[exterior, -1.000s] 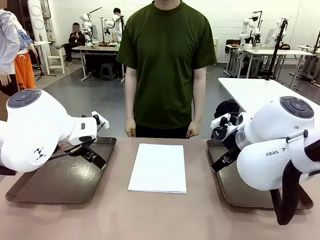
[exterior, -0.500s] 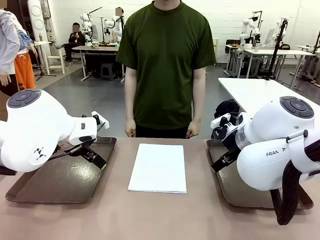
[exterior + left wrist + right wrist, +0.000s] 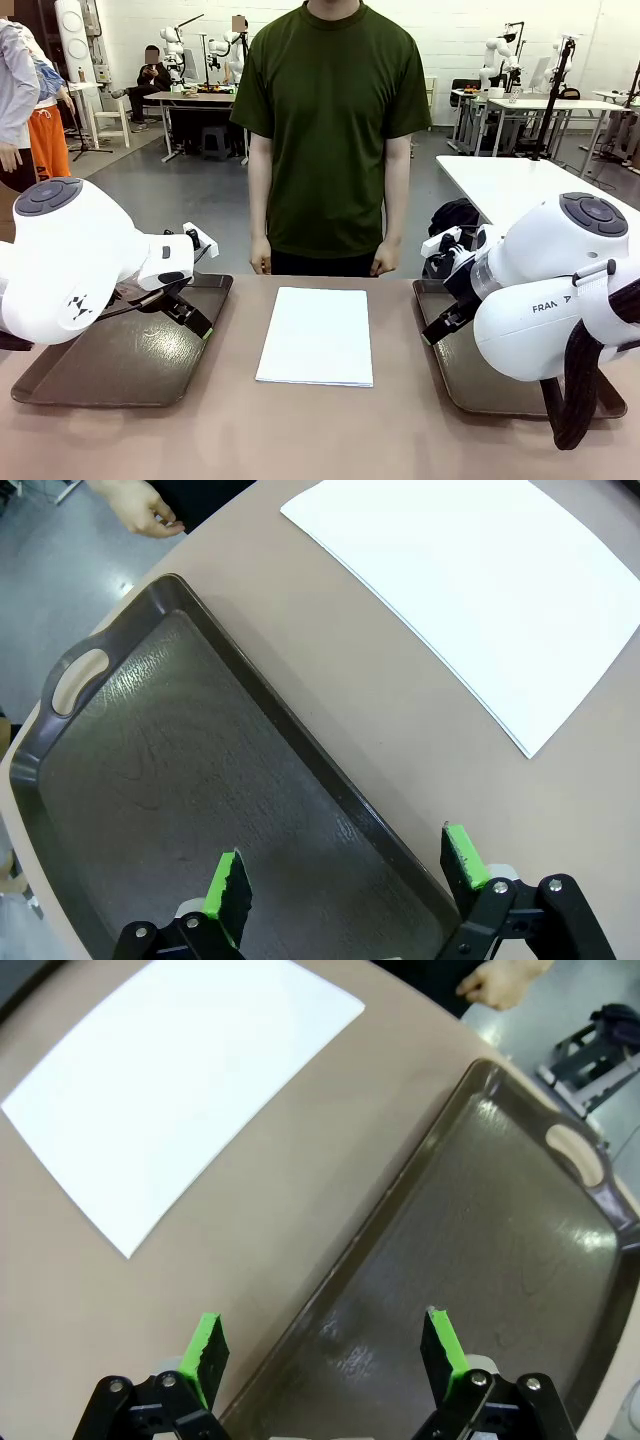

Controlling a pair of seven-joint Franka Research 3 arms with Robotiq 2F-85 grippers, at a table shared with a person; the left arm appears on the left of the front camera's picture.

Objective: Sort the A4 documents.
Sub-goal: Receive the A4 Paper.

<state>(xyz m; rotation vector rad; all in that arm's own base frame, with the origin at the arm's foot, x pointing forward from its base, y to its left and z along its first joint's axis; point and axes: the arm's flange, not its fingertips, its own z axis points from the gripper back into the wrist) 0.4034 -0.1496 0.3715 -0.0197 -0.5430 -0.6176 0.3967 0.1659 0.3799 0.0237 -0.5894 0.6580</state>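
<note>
The A4 documents [image 3: 316, 335] lie as a neat white stack in the middle of the table, between two dark brown trays; they also show in the wrist views [image 3: 480, 590] [image 3: 170, 1090]. My left gripper [image 3: 198, 322] [image 3: 345, 872] hovers open over the inner rim of the left tray [image 3: 90, 375] [image 3: 120, 770], with nothing between its green pads. Above the inner rim of the right tray [image 3: 480, 395] [image 3: 520, 1220], my right gripper [image 3: 445, 325] [image 3: 322, 1345] is also open and holds nothing.
A person in a green shirt stands at the far edge, arms hanging, hands [image 3: 261, 266] [image 3: 384, 266] just behind the table. Both trays hold nothing. Bare tabletop runs along the front edge [image 3: 300, 440].
</note>
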